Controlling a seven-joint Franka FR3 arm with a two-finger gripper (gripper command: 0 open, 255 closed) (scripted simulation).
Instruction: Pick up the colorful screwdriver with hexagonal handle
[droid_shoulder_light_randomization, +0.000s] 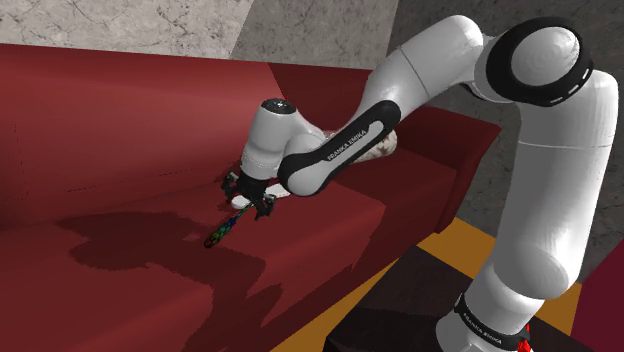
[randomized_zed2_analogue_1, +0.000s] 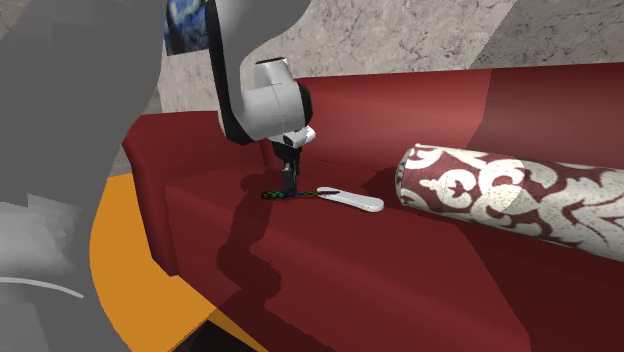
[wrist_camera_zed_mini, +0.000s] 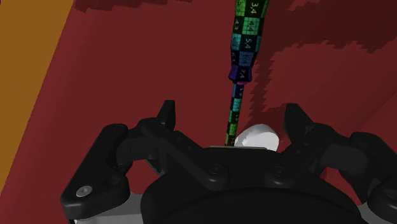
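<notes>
Multicolour checkered screwdriver (wrist_camera_zed_mini: 245, 44) on red sofa (droid_shoulder_light_randomization: 120, 120): prob. light, stiff; gripper (wrist_camera_zed_mini: 231, 114) fingers apart astride shaft; best grip at hex handle flats.

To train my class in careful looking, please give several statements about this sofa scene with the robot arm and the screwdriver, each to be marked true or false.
1. The colourful screwdriver lies on the seat of the red sofa. True.
2. The gripper is shut on the screwdriver. False: in the wrist view its fingers stand apart, with the thin shaft between them and not touched.
3. A white object lies on the seat next to the screwdriver. True.
4. The roll cushion is plain blue. False: it is dark red with a pale ornamental pattern.
</notes>
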